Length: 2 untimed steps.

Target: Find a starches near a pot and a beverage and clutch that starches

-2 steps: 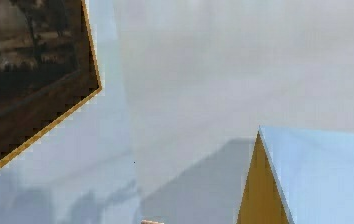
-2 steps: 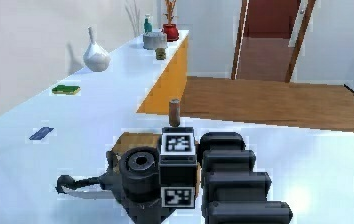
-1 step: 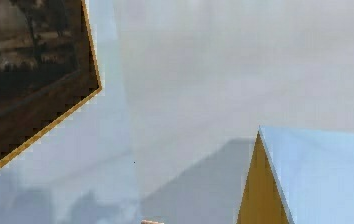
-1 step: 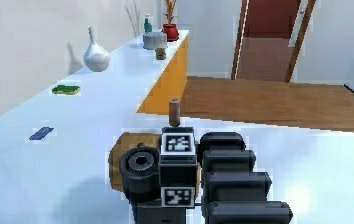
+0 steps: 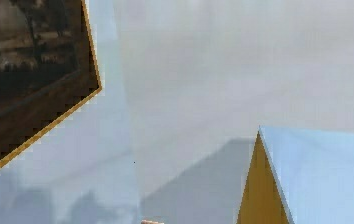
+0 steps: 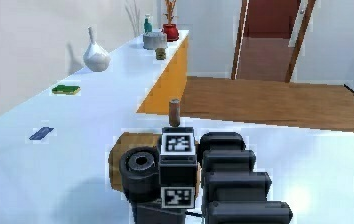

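The forward view faces a pale wall from close up, with a framed painting (image 5: 30,75) at upper left and a countertop (image 5: 320,175) corner at lower right. The arm side view looks down along what appears to be the same pale-blue, ochre-sided countertop (image 6: 95,110) toward a doorway (image 6: 270,40) at upper right.

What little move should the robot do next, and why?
Probably ease the gripper toward the brown rounded thing lying on the white counter right at it; that may be the starch. I cannot tell whether the gripper holds anything.
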### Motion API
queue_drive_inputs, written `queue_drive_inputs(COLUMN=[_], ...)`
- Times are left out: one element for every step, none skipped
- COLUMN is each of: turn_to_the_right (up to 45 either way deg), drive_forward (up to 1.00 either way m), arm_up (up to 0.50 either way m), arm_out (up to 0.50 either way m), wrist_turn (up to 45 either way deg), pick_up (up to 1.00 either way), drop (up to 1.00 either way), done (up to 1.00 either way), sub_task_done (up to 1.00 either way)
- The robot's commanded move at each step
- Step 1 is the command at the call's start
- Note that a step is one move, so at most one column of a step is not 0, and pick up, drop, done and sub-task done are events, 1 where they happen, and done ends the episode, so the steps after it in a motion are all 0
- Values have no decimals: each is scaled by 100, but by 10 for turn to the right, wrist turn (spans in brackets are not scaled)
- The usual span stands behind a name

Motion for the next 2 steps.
queue_drive_inputs(turn_to_the_right=[0, 0], drive_forward=[0, 0], arm_up=[0, 0], arm_out=[0, 0], wrist_turn=[0, 0], pick_up=[100, 0], drop=[0, 0], done=[0, 100], sub_task_done=[0, 0])
